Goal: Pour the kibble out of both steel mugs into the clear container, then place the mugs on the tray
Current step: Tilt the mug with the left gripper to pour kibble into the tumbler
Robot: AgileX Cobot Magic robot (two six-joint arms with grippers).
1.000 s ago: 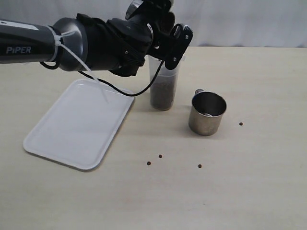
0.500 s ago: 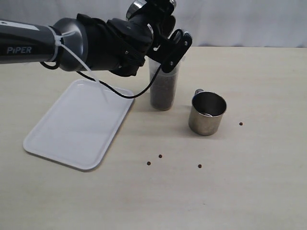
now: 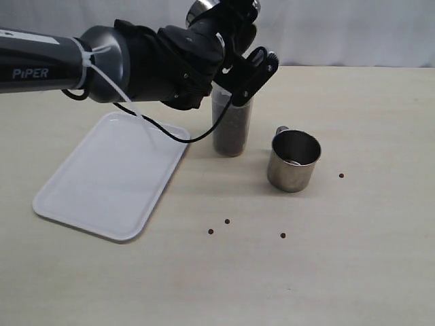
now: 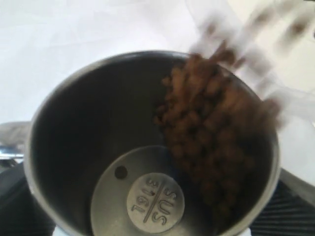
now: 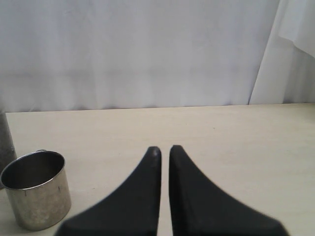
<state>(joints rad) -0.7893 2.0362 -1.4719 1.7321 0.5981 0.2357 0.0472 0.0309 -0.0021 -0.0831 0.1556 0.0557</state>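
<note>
My left gripper (image 3: 236,49) is shut on a steel mug (image 3: 204,9), held tipped above the clear container (image 3: 231,132). In the left wrist view I look into this mug (image 4: 98,147). Kibble (image 4: 211,147) slides along its wall and blurs as it spills over the rim. The container is partly filled with brown pellets. The second steel mug (image 3: 293,161) stands upright to the container's right and looks empty. My right gripper (image 5: 164,150) is shut on nothing, hovering over the table with that mug (image 5: 35,196) off to one side.
The white tray (image 3: 109,176) lies to the left of the container with nothing on it. Several loose pellets lie on the table, such as one pellet (image 3: 227,221), another pellet (image 3: 283,236) and a third pellet (image 3: 341,175).
The left gripper has tipped the mug further and shifted slightly up and to the right over the container. The second mug and the tray have not moved.
</note>
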